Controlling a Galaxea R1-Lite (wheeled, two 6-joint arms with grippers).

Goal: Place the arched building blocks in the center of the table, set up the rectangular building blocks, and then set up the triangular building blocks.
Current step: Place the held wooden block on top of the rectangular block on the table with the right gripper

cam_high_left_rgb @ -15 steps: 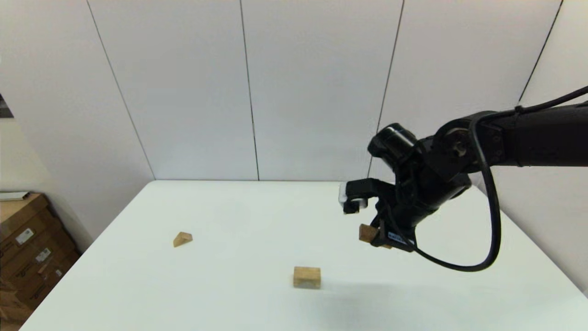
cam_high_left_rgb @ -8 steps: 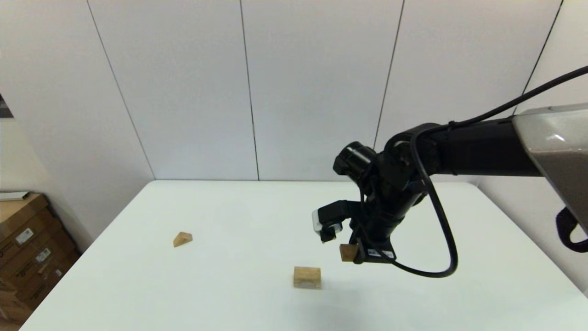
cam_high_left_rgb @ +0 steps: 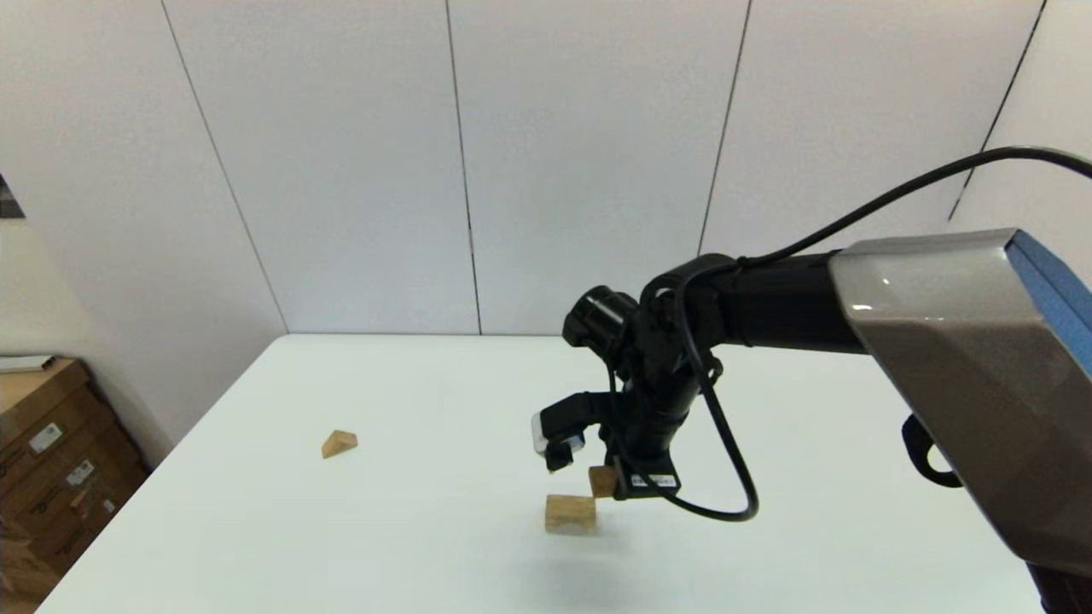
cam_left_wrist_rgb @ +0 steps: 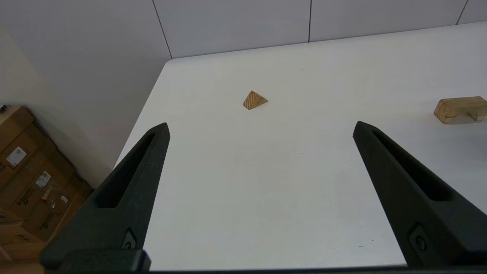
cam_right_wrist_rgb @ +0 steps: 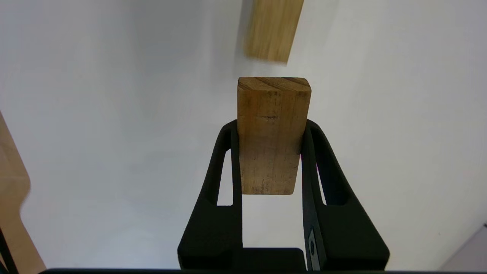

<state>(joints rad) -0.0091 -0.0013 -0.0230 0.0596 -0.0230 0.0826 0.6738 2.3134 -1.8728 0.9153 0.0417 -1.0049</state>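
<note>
— Tan wood shows in the middle of my right wrist view: the brick [cam_right_wrist_rgb: 272,133] sits squeezed between the two fingers [cam_right_wrist_rgb: 228,167] of my right gripper [cam_right_wrist_rgb: 271,125], its far end poking out past the tips.

— Where is it over the surface [cam_high_left_rgb: 409,401]?

— In the head view my right gripper [cam_high_left_rgb: 627,488] hangs just above the arch [cam_high_left_rgb: 570,514], which lies near the middle, and the brick [cam_high_left_rgb: 602,481] shows at its upper right corner. I cannot tell whether the two blocks touch; the wrist view shows a slim gap, so I judge them apart.

— And the rest?

— The wedge [cam_high_left_rgb: 339,443] lies well apart, toward the left side. My left gripper [cam_left_wrist_rgb: 262,152] is parked with its fingers spread wide and nothing between them; its camera sees the wedge [cam_left_wrist_rgb: 255,100] and the arch [cam_left_wrist_rgb: 460,109].

— How do you set the brick well?

— I judge the arch step done, so this is the brick's turn. I'd square the brick with the arch first, then come down slowly and straight so the lower end lands flat. If it goes on top, I'd centre it, since the arch could shift under an off-centre push. I'd part the fingers only once the brick bears its own weight, then lift straight up so I don't drag it.
</note>
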